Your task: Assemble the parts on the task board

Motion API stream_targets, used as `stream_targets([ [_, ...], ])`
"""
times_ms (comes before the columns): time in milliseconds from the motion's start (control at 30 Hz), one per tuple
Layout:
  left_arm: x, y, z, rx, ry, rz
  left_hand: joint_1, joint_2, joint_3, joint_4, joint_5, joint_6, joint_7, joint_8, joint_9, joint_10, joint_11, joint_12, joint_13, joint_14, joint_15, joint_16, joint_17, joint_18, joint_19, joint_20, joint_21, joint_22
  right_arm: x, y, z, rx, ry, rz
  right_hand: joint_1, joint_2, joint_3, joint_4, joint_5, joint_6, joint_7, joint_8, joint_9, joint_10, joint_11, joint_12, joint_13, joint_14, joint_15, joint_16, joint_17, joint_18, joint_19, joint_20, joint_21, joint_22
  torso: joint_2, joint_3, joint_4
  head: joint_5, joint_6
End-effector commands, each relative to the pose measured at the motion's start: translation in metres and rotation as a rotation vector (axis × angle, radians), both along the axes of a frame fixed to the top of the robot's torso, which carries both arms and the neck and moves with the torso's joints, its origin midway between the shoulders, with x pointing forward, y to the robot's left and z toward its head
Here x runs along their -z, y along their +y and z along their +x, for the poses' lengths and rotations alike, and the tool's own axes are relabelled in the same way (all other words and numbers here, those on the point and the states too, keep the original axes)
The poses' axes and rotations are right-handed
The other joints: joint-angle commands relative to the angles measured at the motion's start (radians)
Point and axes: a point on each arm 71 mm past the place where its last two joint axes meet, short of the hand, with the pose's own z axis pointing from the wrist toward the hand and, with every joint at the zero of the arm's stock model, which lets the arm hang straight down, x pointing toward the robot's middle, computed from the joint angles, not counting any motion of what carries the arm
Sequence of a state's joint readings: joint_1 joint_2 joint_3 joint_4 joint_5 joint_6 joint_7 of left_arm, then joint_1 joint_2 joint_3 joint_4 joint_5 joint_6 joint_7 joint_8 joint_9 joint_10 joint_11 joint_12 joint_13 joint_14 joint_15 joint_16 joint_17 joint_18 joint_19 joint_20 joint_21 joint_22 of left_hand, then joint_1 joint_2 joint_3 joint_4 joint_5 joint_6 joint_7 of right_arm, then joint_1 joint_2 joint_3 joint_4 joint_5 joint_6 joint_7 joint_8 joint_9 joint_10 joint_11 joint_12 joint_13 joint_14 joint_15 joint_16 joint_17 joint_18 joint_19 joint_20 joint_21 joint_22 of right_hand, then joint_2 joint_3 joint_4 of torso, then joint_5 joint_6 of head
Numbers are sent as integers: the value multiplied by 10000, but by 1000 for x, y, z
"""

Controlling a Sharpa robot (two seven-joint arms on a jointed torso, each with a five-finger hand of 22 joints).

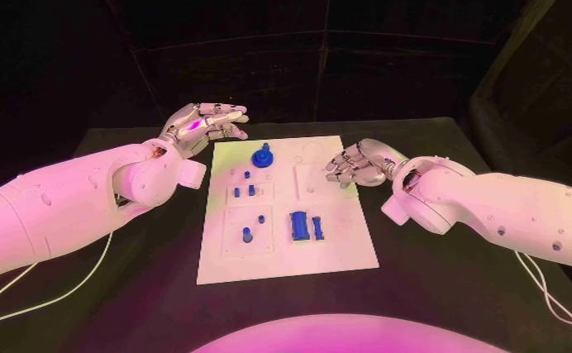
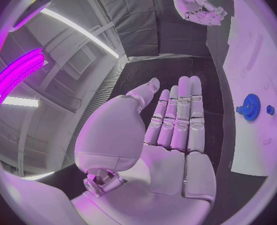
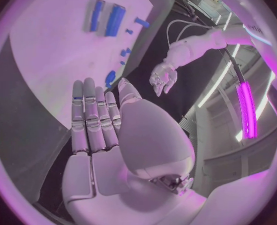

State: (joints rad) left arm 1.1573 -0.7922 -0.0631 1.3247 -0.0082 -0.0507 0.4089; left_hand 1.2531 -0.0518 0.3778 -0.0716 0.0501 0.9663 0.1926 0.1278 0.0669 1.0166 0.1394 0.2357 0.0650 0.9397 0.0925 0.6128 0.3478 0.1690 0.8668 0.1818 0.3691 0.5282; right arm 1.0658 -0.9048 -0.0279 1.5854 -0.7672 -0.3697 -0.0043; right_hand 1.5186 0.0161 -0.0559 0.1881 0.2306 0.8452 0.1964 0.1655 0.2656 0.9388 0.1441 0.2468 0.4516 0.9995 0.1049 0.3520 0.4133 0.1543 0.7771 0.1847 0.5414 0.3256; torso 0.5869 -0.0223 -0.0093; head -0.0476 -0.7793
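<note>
Left hand [image 1: 205,126] hovers empty off the far left corner of the task board [image 1: 340,241], fingers held straight and side by side with the thumb out in its wrist view, touching nothing. Just beside it on the board stands the blue gear [image 1: 262,156], nearest of the parts to that hand; it looks like a small, stiff, light plastic piece, toothed at the rim, so a pinch across the rim or on its raised hub should hold it better than a flat press. Nearer the robot lie small blue pegs [image 1: 242,192] in the left half of the board, then a wider blue block [image 1: 298,226] with a slim blue bar [image 1: 317,226] just beside it; these are likely light and smooth, apt to slip, and best taken across their narrow sides. Whether the pegs are seated in holes or lying loose is hard to tell. Right hand [image 1: 355,163] hangs over the board's right edge, empty too, fingers loosely curled, well apart from the block and bar.
</note>
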Motion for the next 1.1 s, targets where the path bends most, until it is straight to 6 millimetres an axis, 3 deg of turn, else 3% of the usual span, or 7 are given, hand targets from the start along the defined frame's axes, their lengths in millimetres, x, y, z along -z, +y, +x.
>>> stream_targets([
  [33,-2,0,4,-202,-258,-117,-17,53,-156,29,-32,-87,38,-18,2,75,127,-293,-7,118,165,-1527,-711,46,-614,359,-1091,-885,-11,-7,21,644,-456,3655,17,-43,46,-207,-160,164,71,-323,-412,394,182,-667,-1303,-36,187,-1273,-1076,91,-115,378,-1095,-723,-283,-86,-24,-76,143],
  [600,17,7,27,-2120,-341,40,142,172,-667,52,-15,-294,-31,-268,-11,-390,443,-1255,-23,-294,683,-4005,-1943,164,-1318,981,-2439,-2287,4,1,76,961,-1148,4825,-755,367,-105,-1202,-576,980,21,-1016,-1473,1454,45,-1456,-3866,1970,48,-2772,-3021,290,1361,446,-2747,-2005,-804,12,-48,-50,992],
  [633,18,2,24,-1422,-132,140,-3691,518,-1567,716,-501,-3075,-603,-528,-669,-3276,-94,-1546,-650,-3040,178,-4618,-2398,-505,-3512,126,-2784,-3178,8,-3,74,1295,-901,4027,-5013,-161,559,-1881,-1071,-1915,-572,-1655,-1805,-1845,-390,-1728,-4516,-1572,-317,-3520,-3315,-344,-1364,-306,-3495,-2348,-696,-64,-63,-97,861],
  [700,18,2,23,-1451,-135,151,-4123,518,-1705,716,-501,-3454,-673,-1278,-669,-3682,-168,-1609,-650,-3366,142,-4715,-2460,-504,-3798,34,-2848,-3296,8,-2,73,1333,-915,4063,-5535,-161,559,-1881,-1136,-2159,-636,-1655,-1862,-2140,-439,-2468,-4516,-1996,-314,-3520,-3385,-345,-1667,-319,-3625,-2417,-687,-54,-58,-78,892],
  [733,18,1,22,-1498,-139,169,-4540,518,-1806,716,-501,-3758,-731,-1278,-669,-4001,-231,-1655,-650,-3663,88,-4784,-2510,-505,-4036,-54,-2898,-3394,7,-2,72,1394,-938,4120,-6070,-161,559,-1881,-1208,-2503,-709,-1655,-1906,-2539,-495,-2468,-4516,-2438,-1049,-3520,-3430,-345,-2003,-402,-3727,-2464,-673,-39,-50,-48,941],
  [1033,18,-11,7,-2267,-219,483,-6997,518,-2412,716,-501,-5573,-1098,-1278,-669,-5895,-589,-2357,-650,-5425,-224,-5199,-3478,-772,-5458,-595,-3691,-3973,-2,10,53,2460,-1198,4969,-8873,-161,559,-1881,-1541,-4334,-1092,-1655,-2656,-4650,-1441,-2468,-4516,-4768,-1049,-3520,-4133,-624,-3784,-846,-4248,-3256,-478,170,64,368,1618],
  [1100,18,-15,1,-2535,-253,597,-7445,518,-2521,716,-501,-5903,-1165,-1278,-669,-6244,-655,-2357,-650,-5744,-925,-5272,-3478,-839,-5718,-696,-3691,-4079,-5,13,46,2847,-1238,5214,-9377,-161,559,-1881,-2306,-4666,-1161,-1655,-2656,-5028,-1441,-2468,-4516,-5188,-1049,-3520,-4133,-687,-4102,-929,-4344,-3256,-450,200,80,428,1716],
])
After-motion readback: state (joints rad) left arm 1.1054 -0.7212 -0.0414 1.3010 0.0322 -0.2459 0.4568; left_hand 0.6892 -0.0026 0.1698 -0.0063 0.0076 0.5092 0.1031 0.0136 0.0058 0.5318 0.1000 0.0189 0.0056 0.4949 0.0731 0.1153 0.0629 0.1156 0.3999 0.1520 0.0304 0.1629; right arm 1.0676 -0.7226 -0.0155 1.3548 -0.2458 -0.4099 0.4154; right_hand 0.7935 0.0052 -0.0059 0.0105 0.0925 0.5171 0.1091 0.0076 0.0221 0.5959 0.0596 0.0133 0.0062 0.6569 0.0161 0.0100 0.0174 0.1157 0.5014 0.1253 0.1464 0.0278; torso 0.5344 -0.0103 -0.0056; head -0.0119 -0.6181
